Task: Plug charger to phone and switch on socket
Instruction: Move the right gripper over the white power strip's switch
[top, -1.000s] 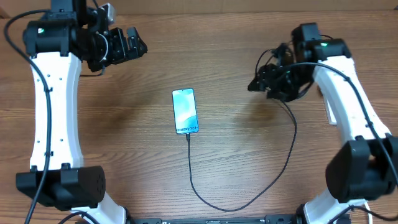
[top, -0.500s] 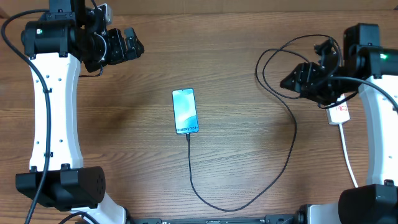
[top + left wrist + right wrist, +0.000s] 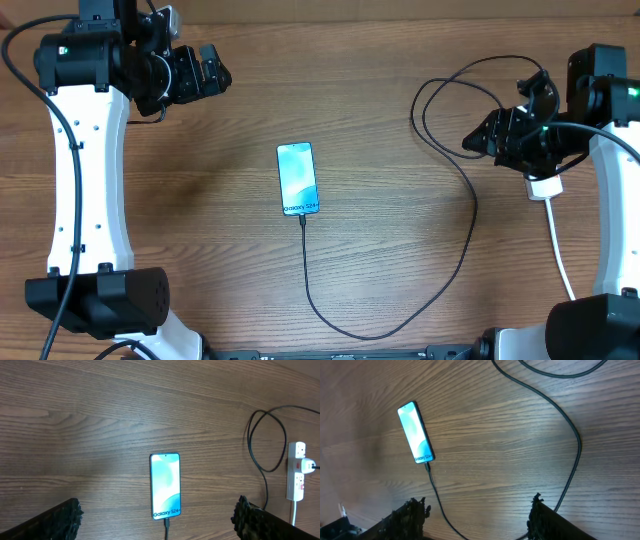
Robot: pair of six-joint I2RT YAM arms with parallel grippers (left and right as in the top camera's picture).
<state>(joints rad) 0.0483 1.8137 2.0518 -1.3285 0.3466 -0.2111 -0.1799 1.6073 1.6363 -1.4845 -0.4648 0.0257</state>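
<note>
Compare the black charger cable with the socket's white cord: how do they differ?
The charger is black and thinner; the white cord is thicker. The charger sweeps in wide loops from the phone; the white cord runs nearly straight from the socket. Both lie on the table.

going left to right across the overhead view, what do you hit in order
left gripper → phone → right gripper → socket. The charger is left out, since its cable spans from the phone to the right side.
</note>
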